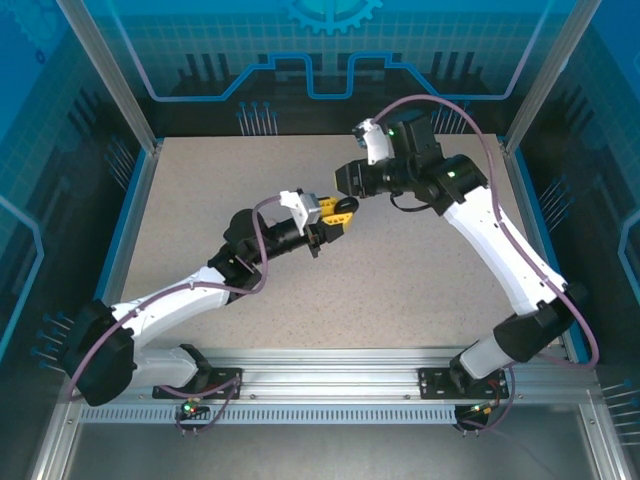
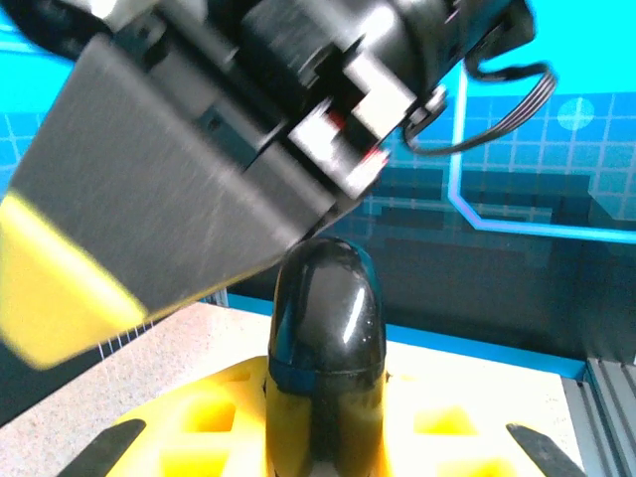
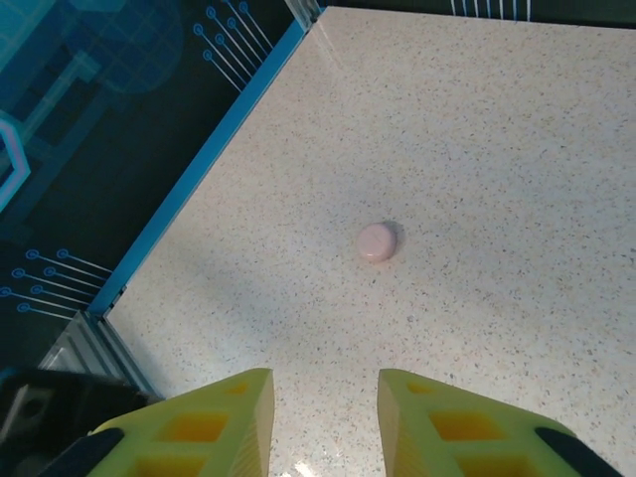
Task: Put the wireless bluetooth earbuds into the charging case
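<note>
A glossy black charging case (image 2: 328, 318) stands on edge with its lid closed, a seam running round its middle. My left gripper (image 2: 323, 422) is shut on it, yellow fingers (image 2: 209, 407) on either side, held above the middle of the table (image 1: 335, 212). Just above and beside the case hangs the right gripper's dark, yellow-tipped finger (image 2: 70, 298), blurred. In the right wrist view my right gripper (image 3: 325, 417) is open over bare tabletop, with nothing between its fingers. A round pale pink thing lies on the table beyond it. The earbuds are hidden.
The speckled tabletop (image 1: 420, 280) is bordered by a blue rim (image 3: 209, 159) and metal frame posts (image 1: 110, 75). Both arms meet over the middle of the table, the right forearm (image 1: 490, 230) sloping down to its base at the near edge.
</note>
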### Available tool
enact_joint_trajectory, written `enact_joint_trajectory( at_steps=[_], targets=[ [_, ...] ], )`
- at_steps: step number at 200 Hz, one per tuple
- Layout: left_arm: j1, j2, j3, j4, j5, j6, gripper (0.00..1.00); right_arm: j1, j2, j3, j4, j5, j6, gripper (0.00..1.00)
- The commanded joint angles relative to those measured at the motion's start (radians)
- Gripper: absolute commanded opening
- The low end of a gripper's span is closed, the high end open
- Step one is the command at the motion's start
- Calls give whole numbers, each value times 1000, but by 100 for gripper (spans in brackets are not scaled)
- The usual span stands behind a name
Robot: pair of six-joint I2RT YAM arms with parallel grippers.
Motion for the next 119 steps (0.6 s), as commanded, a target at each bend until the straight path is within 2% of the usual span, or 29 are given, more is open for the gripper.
enact_joint_trajectory(
  at_steps=[1,19,47,82,119],
  targets=[
    [16,17,40,31,-52,-22,0,9,-85,-58,-24,111,36,46],
    [16,28,29,28,-58,-49,0,-57,-134,-124,18,206,116,56],
    [16,53,-11,1,-103,-126,0,-179,-195,-270,81,209,194,59],
    [16,131,-61,-17,-177,-281,0,-196,-249,-485,154,237,206,60],
    [14,278,-26,-79,-190,-420,0,-195,-277,-687,243,262,227,60]
  ],
)
